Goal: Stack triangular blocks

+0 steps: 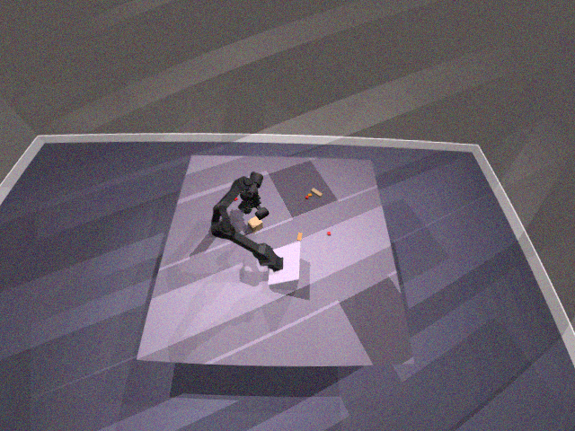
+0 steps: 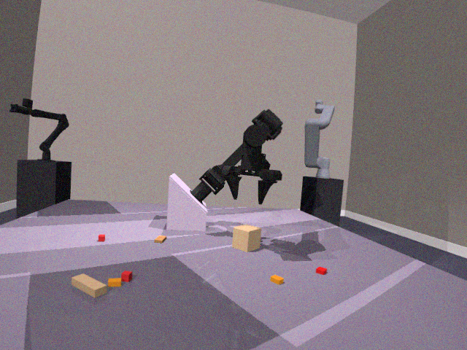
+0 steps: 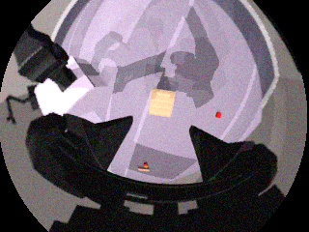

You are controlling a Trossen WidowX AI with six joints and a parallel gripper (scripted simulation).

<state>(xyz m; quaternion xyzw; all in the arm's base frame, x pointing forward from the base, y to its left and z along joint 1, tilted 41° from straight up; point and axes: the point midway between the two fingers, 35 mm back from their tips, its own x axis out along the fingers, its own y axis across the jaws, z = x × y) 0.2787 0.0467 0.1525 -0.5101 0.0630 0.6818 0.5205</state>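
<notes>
The two triangular blocks sit together as one tan, square-looking block [image 1: 254,224] [image 2: 246,238] [image 3: 161,102] on the table. Its top looks level and its ends look about even; the seam between the two cannot be made out. No other object touches it. My gripper [image 2: 248,200] [image 3: 162,124] is open and empty, well above the block, with a clear gap between fingertips and block in the exterior view. The hand and arm touch neither the block nor the table in that view. In the top view the arm partly hides the fingers.
The arm's base sits on a white wedge-shaped stand [image 1: 288,267] [image 2: 184,212]. An orange piece [image 1: 299,236] [image 2: 160,239] and a red cube [image 1: 329,233] [image 2: 101,238] lie near it. A tan plank [image 1: 316,191] [image 2: 89,285] lies farther off beside small pieces. Another red piece [image 2: 320,270] [image 3: 218,115] lies separately.
</notes>
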